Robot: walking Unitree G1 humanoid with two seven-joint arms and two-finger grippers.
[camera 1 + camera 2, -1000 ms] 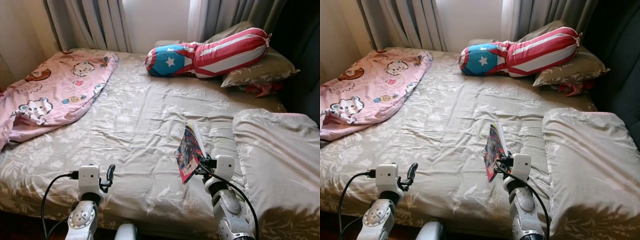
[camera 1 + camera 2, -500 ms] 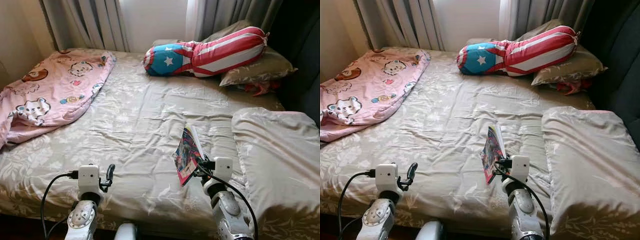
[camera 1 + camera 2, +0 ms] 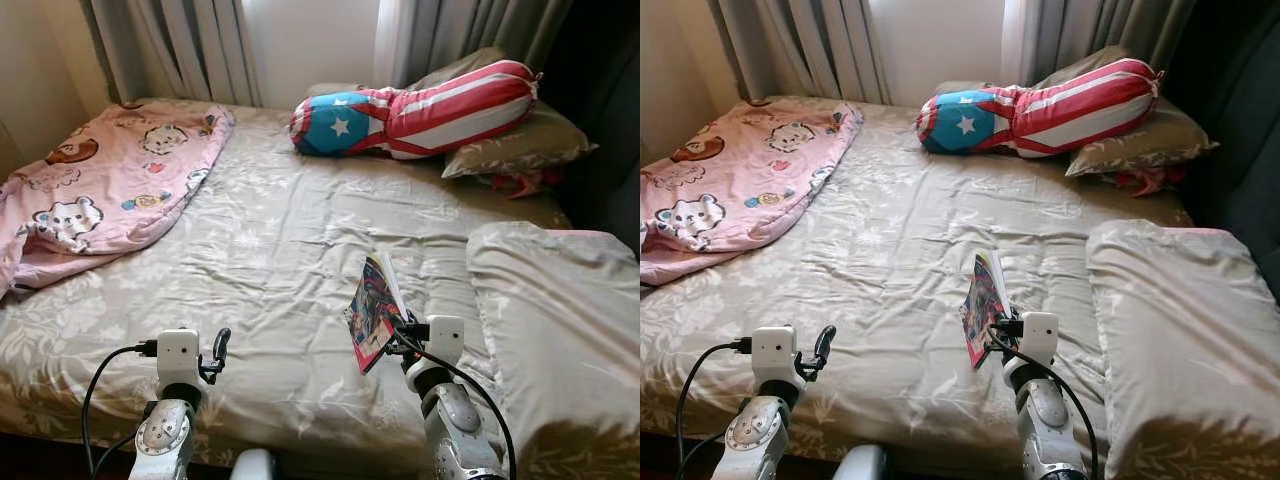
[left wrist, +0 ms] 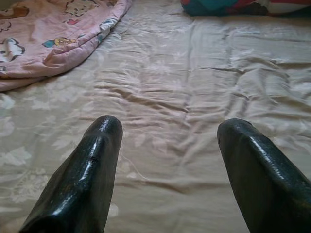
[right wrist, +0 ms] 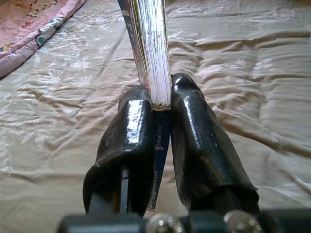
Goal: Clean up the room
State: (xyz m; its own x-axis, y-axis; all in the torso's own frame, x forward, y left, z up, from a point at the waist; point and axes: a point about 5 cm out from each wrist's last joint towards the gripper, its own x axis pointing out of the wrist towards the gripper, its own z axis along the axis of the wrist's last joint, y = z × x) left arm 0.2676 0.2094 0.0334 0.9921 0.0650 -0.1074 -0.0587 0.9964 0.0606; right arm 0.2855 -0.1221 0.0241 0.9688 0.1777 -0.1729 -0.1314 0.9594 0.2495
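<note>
My right gripper (image 3: 398,322) is shut on a thin colourful book (image 3: 372,310), held upright above the near part of the bed (image 3: 300,230). In the right wrist view both black fingers (image 5: 133,126) pinch the book's (image 5: 150,48) page edge. My left gripper (image 3: 218,350) hangs open over the bed's front edge, with nothing between its fingertips (image 4: 104,131). A pink cartoon blanket (image 3: 95,185) lies crumpled at the bed's left side. A red, white and blue star bolster (image 3: 420,105) rests by the headboard.
A beige duvet or pillow (image 3: 560,310) is heaped at the bed's right side. Two patterned pillows (image 3: 515,140) lie under the bolster, with a red cloth (image 3: 520,180) beside them. Grey curtains (image 3: 180,45) hang behind. The bed's middle is bare, wrinkled sheet.
The camera has shifted a little, so the whole scene moved slightly. The right gripper still holds the book upright; the left gripper has not moved.
</note>
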